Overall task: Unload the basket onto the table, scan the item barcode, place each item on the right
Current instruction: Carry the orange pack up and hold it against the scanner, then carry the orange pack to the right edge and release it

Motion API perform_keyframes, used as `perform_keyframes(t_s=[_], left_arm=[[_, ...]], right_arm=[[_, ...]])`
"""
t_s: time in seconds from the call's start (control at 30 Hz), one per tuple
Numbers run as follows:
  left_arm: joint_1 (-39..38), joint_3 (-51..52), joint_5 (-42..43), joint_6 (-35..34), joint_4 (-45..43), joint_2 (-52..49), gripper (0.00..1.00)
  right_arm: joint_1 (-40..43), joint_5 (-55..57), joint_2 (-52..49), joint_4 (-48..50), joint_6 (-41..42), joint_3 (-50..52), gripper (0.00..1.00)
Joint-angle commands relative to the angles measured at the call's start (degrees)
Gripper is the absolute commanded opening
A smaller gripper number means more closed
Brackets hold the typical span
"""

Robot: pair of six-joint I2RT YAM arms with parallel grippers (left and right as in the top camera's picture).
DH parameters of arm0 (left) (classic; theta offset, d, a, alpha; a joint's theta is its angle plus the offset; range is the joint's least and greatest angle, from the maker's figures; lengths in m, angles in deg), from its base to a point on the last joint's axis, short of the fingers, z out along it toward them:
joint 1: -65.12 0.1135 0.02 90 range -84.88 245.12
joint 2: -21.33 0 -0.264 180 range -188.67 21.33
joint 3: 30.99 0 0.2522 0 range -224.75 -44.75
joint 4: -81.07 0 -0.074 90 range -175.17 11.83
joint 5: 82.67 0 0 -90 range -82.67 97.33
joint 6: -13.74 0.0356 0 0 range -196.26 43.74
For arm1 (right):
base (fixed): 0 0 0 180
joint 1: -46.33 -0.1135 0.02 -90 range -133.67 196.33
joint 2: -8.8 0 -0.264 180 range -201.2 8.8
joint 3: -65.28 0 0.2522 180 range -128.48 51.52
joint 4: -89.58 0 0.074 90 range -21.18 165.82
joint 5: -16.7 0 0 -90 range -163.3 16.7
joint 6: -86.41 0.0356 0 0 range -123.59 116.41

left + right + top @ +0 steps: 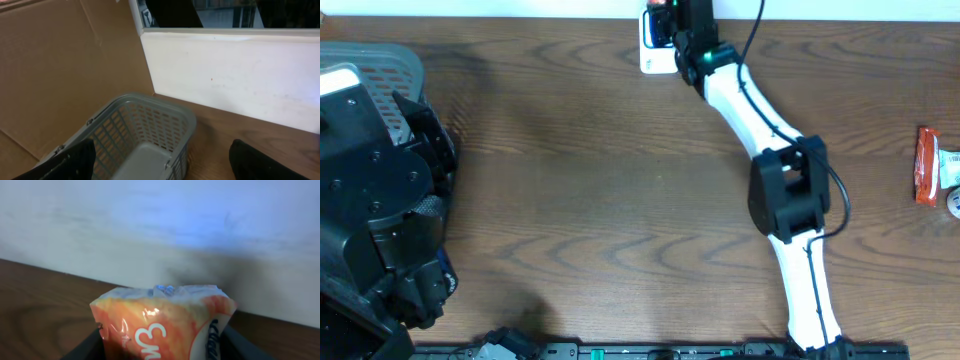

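A brown wooden desk (570, 180) is filling the overhead view, and a white wall (160, 225) is standing along its far edge. The right arm (760, 130) is reaching across the desk to that far edge, near the middle. There the right gripper (162, 347) is grasping an orange and white packet (160, 317). Its jaws are pressing on the packet from both sides, and one dark finger (85, 347) is showing at the lower left of the right wrist view. The packet is standing upright between the jaws, close to the wall, with its crimped top edge pointing up. I cannot find any barcode on the side that is showing.

The left gripper (162, 157) is hanging over a gray plastic basket (150, 102) at the left side of the desk. Its jaws are released and standing wide apart, with nothing between them. A brown cardboard sheet (60, 65) is leaning just beside the basket.

At the right edge of the desk a red packet (927, 165) is lying flat, well apart from both arms.
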Motion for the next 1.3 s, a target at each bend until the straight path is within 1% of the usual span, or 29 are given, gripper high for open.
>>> perform_keyframes(t_s=[0.0,0.13,0.3,0.53,0.8,0.97,1.1,1.27], left_arm=[[0.2,0.0,-0.4,-0.3,0.0,0.2,0.86],[0.2,0.0,-0.4,-0.3,0.0,0.2,0.86],[0.2,0.0,-0.4,-0.3,0.0,0.2,0.86],[0.2,0.0,-0.4,-0.3,0.0,0.2,0.86],[0.2,0.0,-0.4,-0.3,0.0,0.2,0.86],[0.2,0.0,-0.4,-0.3,0.0,0.2,0.86],[0.2,0.0,-0.4,-0.3,0.0,0.2,0.86],[0.2,0.0,-0.4,-0.3,0.0,0.2,0.86]], right_arm=[[-0.3,0.6,-2.7,4.1,-0.9,0.2,0.48],[-0.8,0.6,-5.6,10.7,-1.9,0.2,0.48],[-1.6,1.2,-9.6,20.3,-6.5,0.2,0.48],[-1.8,2.5,-13.3,22.0,-6.9,0.2,0.45],[-1.8,4.9,-13.6,21.9,-7.3,0.2,0.45],[-1.8,6.6,-12.9,18.7,-7.3,0.2,0.45],[-1.7,6.6,-9.7,11.9,-7.3,0.2,0.45],[-1.7,6.8,-2.3,1.1,-7.8,0.2,0.44]])
